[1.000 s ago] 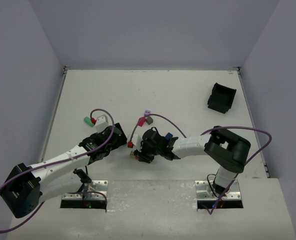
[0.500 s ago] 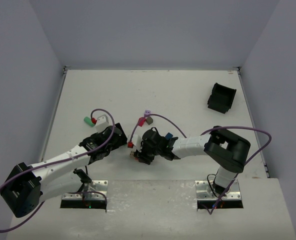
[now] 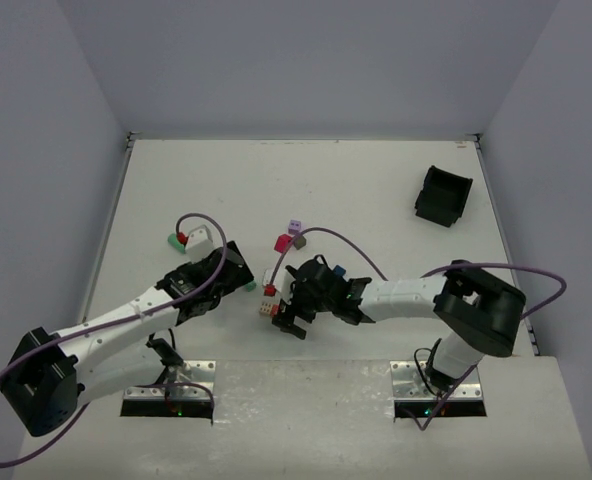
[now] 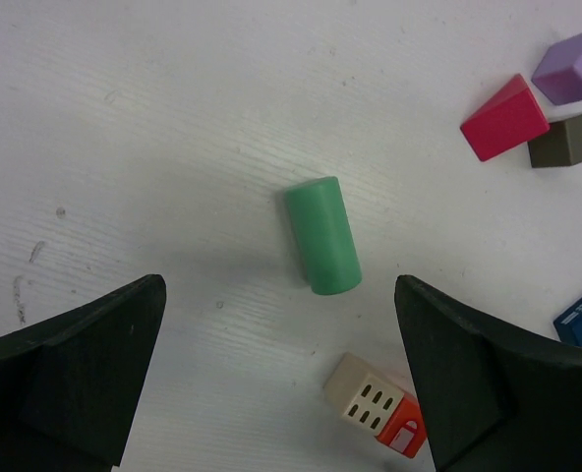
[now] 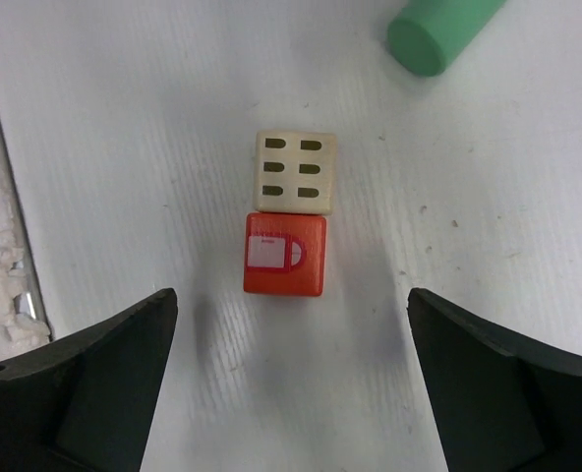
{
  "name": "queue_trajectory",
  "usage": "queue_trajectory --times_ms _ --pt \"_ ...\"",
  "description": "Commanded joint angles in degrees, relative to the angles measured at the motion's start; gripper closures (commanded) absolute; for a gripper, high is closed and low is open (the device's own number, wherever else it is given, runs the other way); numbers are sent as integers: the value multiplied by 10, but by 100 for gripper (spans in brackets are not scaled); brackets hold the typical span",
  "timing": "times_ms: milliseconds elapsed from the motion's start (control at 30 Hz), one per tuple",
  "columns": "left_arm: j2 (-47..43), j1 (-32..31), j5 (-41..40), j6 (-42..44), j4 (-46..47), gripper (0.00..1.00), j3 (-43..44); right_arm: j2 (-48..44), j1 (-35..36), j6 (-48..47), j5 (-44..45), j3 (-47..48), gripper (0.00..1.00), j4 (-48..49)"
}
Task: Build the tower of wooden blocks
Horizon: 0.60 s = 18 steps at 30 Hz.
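Jaws of the right gripper [image 5: 291, 388]: just sprung wide, holding nothing. Released ahead of them, centre frame, we list the red block [image 5: 284, 255] touching the tan block [image 5: 294, 172] on the table [image 5: 124, 147]. Jaws of the left gripper [image 4: 281, 393]: apart, empty, flanking the green cylinder [image 4: 322, 234]. Stacking barely begun, we judge.

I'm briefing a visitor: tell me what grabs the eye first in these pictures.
A green cylinder lies on its side below the open left tool. The open right tool hangs over a tan block and a red block that touch side by side. A black bin sits toward the far right.
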Motion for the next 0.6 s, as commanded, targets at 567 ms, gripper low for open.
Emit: queue_trajectory --times_ms 567 --pt "145 371 62 160 68 6 125 -269 -111 78 17 -176 1 110"
